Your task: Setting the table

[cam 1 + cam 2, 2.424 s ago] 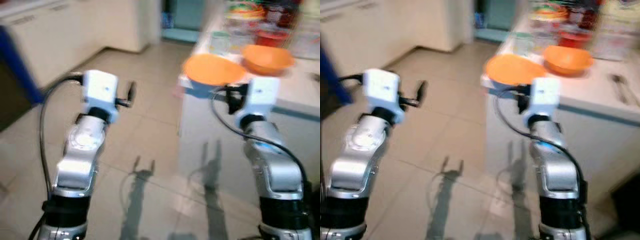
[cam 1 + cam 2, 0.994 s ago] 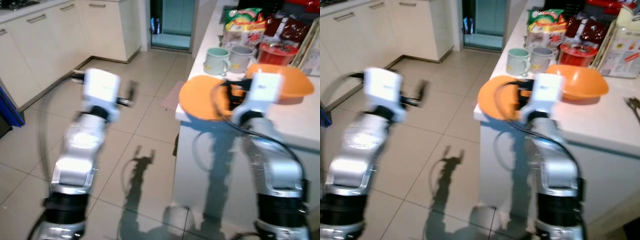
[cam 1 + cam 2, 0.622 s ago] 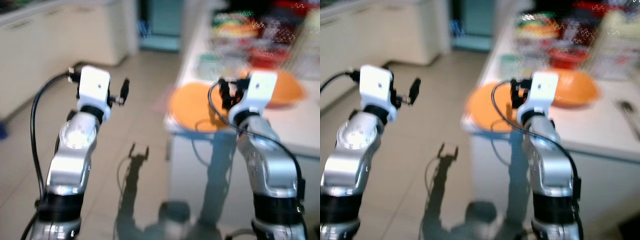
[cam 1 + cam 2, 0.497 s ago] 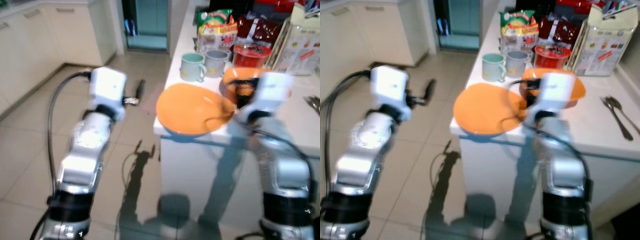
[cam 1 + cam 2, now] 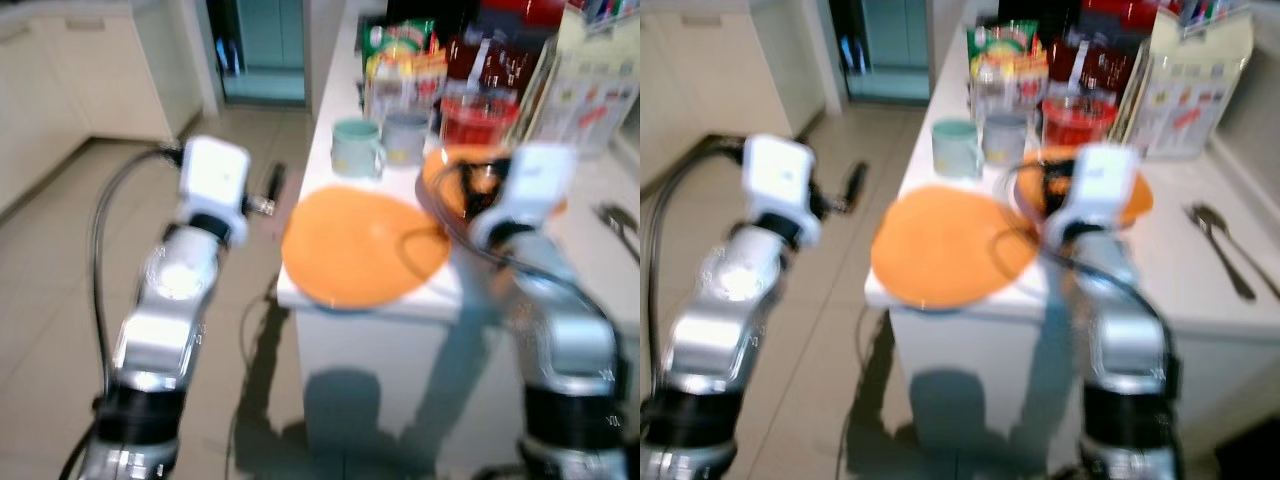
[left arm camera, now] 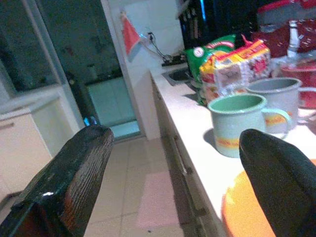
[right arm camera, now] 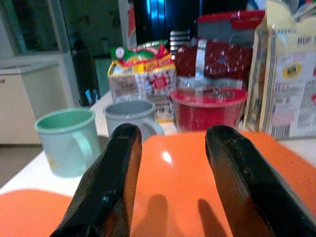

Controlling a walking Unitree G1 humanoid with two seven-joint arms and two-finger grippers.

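One orange bowl beneath right end effector.

Both silver arms are up and bent forward. Left gripper has its fingers spread wide apart. Right gripper fingers are parted too, nothing between them.

My left claw spread wide; green mug and grey mug on table.
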